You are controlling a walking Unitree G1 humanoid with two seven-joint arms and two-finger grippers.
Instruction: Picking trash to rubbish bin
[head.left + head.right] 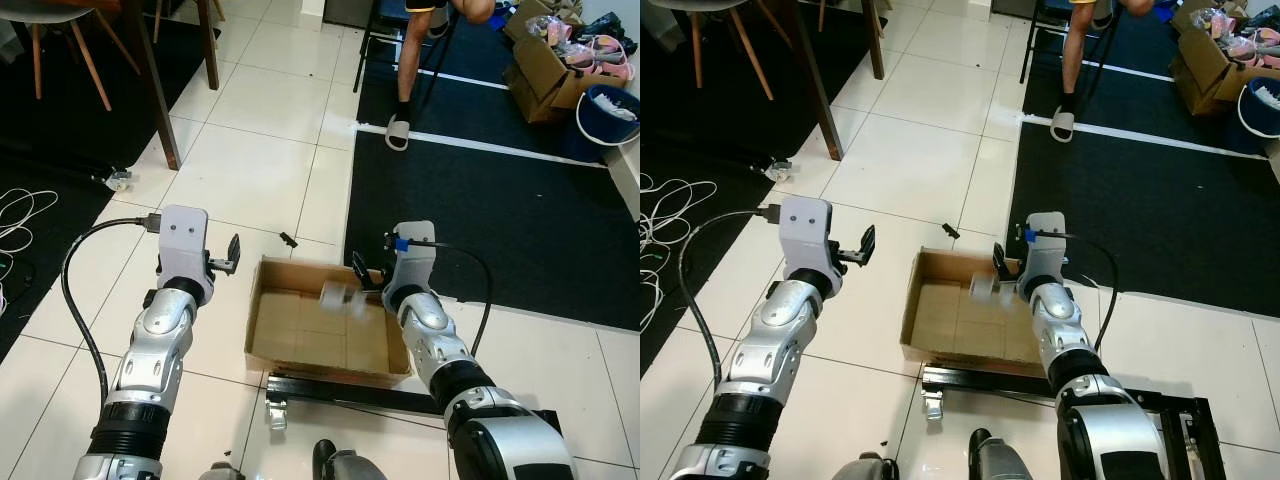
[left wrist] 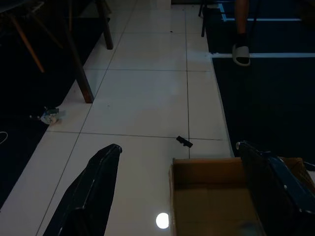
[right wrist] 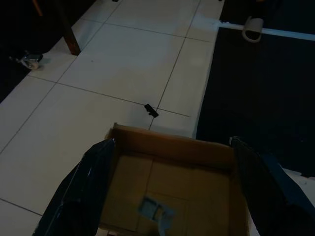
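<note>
An open brown cardboard box [image 1: 266, 310] sits on the white tile floor in front of me. A small silvery piece of trash [image 1: 340, 297] shows blurred inside the box outline, just left of and below my right gripper [image 1: 372, 272]. That gripper is open over the box's far right part, with nothing between its fingers. In the right wrist view the trash [image 3: 157, 210] is down over the box floor; I cannot tell if it rests there. My left gripper [image 1: 224, 260] is open and empty, left of the box. A caster wheel is by a table leg.
A small black scrap [image 1: 289, 239] lies on the tile beyond the box. A dark carpet [image 1: 500, 200] runs on the right, where a person's leg in a slipper [image 1: 398, 130] stands. A table leg [image 1: 160, 100], chairs and white cables [image 1: 20, 215] are at the left. A black metal frame [image 1: 350, 395] lies beside the box's near side.
</note>
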